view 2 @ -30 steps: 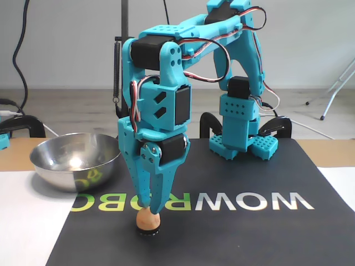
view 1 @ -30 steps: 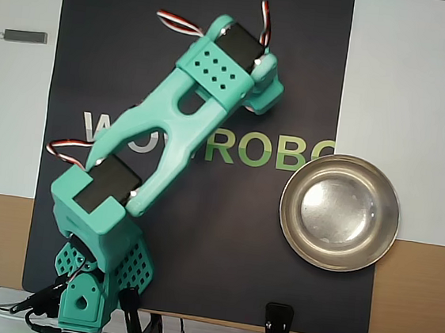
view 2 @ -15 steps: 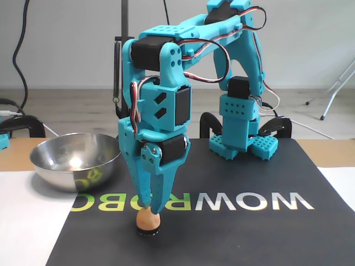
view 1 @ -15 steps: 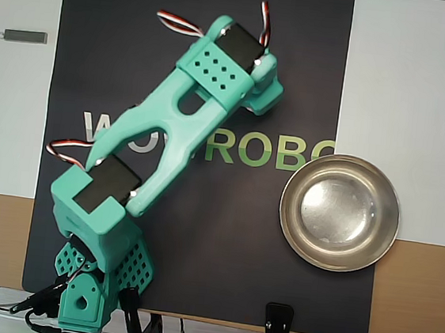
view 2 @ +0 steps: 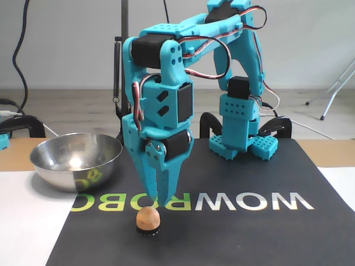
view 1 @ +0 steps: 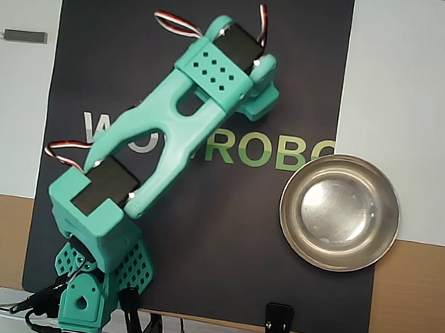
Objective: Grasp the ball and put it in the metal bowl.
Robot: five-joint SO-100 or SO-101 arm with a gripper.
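While the small peach-orange ball [view 2: 148,218] sits ungrasped, the teal claw [view 2: 157,206] hangs just above, fingers together; next: part, descend.

large lettering is printed across the black rectangular mat [view 1: 199,236]. in the overhead view the teal plastic robot arm [view 1: 169,141] covers its middle, leaving a grey "w" to the arm's left and "robo" to its right, all of it green. in the fixed view the lettering is upside down and reads "wow" in grey.
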